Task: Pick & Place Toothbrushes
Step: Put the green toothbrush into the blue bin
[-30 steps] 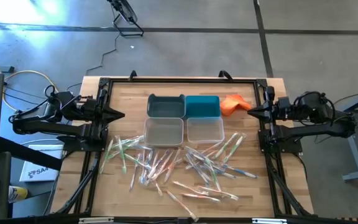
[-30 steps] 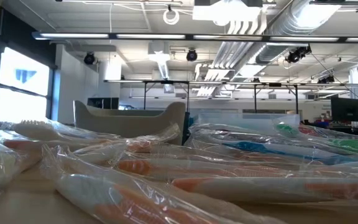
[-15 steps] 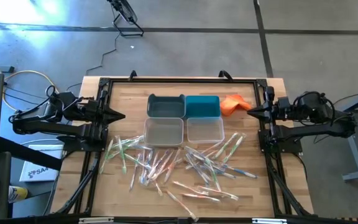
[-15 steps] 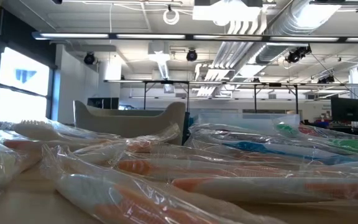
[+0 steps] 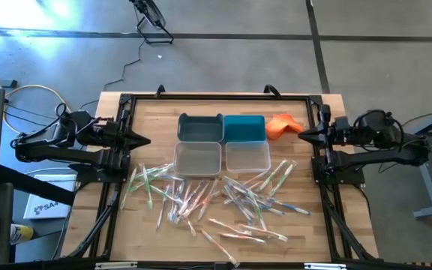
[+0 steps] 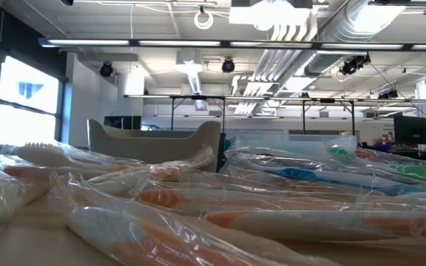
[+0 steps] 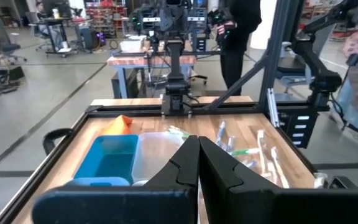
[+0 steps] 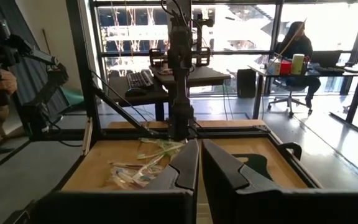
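Note:
Several wrapped toothbrushes (image 5: 216, 199) with green, pink, blue and whitish handles lie scattered flat on the near half of the wooden table; they fill the low view (image 6: 257, 199) too. My left gripper (image 5: 147, 139) hangs shut above the table's left edge, pointing level toward the right, with nothing in it (image 7: 199, 144). My right gripper (image 5: 301, 133) hangs shut above the right edge, pointing level toward the left, also with nothing in it (image 8: 200, 147).
Four small bins stand in a block at the table's middle: a grey one (image 5: 200, 127), a teal one (image 5: 244, 127) and two clear ones (image 5: 197, 158) (image 5: 247, 156). An orange cloth (image 5: 280, 125) lies at the far right. People stand in the room beyond the table.

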